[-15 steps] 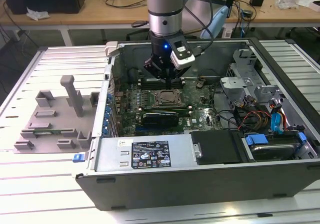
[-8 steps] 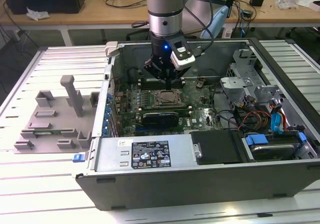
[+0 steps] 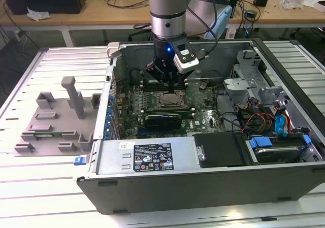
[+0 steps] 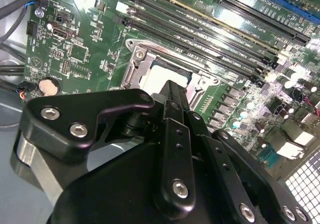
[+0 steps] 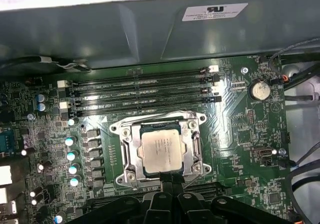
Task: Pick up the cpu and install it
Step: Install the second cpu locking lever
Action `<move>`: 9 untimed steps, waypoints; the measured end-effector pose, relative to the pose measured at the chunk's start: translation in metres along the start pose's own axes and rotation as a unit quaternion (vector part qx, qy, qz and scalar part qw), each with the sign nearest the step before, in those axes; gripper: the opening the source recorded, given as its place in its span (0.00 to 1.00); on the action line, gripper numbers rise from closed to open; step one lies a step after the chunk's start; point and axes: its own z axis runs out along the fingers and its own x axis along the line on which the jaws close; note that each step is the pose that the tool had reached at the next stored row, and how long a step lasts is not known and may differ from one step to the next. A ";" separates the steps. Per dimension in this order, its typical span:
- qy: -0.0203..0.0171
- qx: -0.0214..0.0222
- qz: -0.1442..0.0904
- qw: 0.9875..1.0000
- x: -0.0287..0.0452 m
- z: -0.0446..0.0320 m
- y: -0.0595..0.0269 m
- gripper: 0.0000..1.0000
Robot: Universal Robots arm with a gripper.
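tabletop (image 3: 61,187) carries open case (image 3: 203,177) | board (image 5: 240,134) below claw (image 3: 165,80) | socket (image 5: 131,154) just under the claw tips | cpu (image 5: 162,151) seated in socket | claw fingers together, empty

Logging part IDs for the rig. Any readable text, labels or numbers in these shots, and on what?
On the white sticker on the case wall: print too small to read.
On the black label on the metal box: unreadable.
On the cpu: faint markings, unreadable.
Nothing can be quoted.
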 end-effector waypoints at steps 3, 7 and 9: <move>0.000 0.000 0.000 1.000 0.0000 0.0000 -0.0002 0.11; 0.000 0.000 0.000 1.000 -0.0002 -0.0028 -0.0002 0.11; 0.000 0.000 0.000 1.000 -0.0004 -0.0055 -0.0003 0.11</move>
